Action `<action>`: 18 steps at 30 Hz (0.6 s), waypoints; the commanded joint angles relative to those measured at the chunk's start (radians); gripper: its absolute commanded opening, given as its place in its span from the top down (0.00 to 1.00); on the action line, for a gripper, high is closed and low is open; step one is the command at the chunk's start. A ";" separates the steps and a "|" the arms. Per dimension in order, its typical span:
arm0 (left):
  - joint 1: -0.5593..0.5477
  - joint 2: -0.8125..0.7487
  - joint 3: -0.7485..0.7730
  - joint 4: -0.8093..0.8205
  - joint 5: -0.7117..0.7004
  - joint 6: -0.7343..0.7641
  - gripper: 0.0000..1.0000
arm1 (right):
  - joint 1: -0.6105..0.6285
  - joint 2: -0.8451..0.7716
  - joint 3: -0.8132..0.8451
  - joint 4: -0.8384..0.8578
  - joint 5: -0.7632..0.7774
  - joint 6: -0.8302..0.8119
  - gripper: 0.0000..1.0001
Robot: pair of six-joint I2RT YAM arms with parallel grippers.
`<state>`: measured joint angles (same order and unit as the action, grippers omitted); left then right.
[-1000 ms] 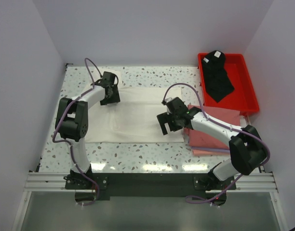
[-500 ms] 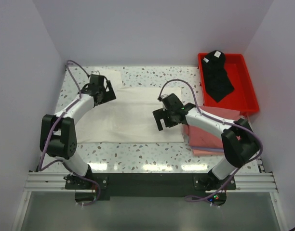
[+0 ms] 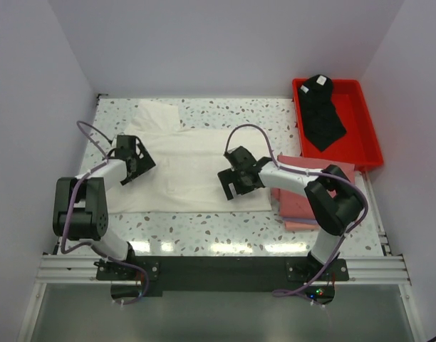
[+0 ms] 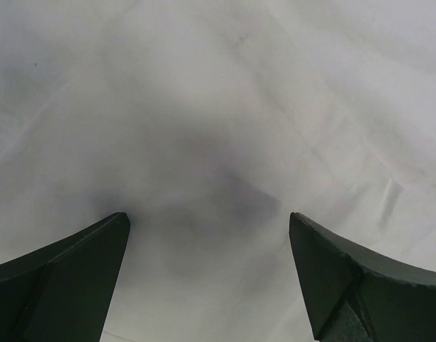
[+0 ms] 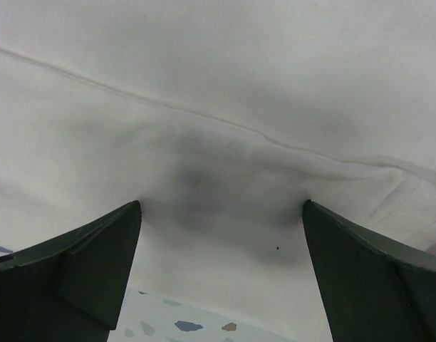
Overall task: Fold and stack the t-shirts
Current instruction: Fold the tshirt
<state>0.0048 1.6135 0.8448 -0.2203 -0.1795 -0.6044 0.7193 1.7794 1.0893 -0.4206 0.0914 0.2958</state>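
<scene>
Matt white cloth shirt (image 3: pixel 193 165), glossy red plastic tray (image 3: pixel 357 114), smooth speckled tabletop (image 3: pixel 225 110)

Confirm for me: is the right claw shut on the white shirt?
No, the right wrist view shows the right claw wide open over the white shirt, with no cloth pinched in the gap.

I see my left arm (image 3: pixel 107 172) and right arm (image 3: pixel 289 176) in white shells with black joints, each with a looping purple cable (image 3: pixel 248 129); fingers (image 4: pixel 58 267) dark, wedge-shaped
</scene>
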 commanded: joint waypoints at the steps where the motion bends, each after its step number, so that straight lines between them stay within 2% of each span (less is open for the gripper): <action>1: 0.035 -0.017 -0.090 -0.046 -0.018 -0.070 0.00 | 0.017 -0.020 -0.063 0.022 -0.001 0.043 0.01; 5: 0.067 -0.073 -0.160 -0.109 -0.034 -0.107 0.00 | 0.041 -0.060 -0.118 0.037 -0.004 0.054 0.01; 11: 0.069 -0.243 -0.301 -0.145 -0.064 -0.188 0.00 | 0.094 -0.135 -0.203 0.051 0.005 0.111 0.01; 18: 0.070 -0.388 -0.360 -0.224 -0.132 -0.284 0.00 | 0.127 -0.247 -0.288 0.046 0.036 0.157 0.01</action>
<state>0.0608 1.2476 0.5365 -0.2832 -0.2584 -0.8146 0.8402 1.5742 0.8463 -0.3305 0.1150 0.3954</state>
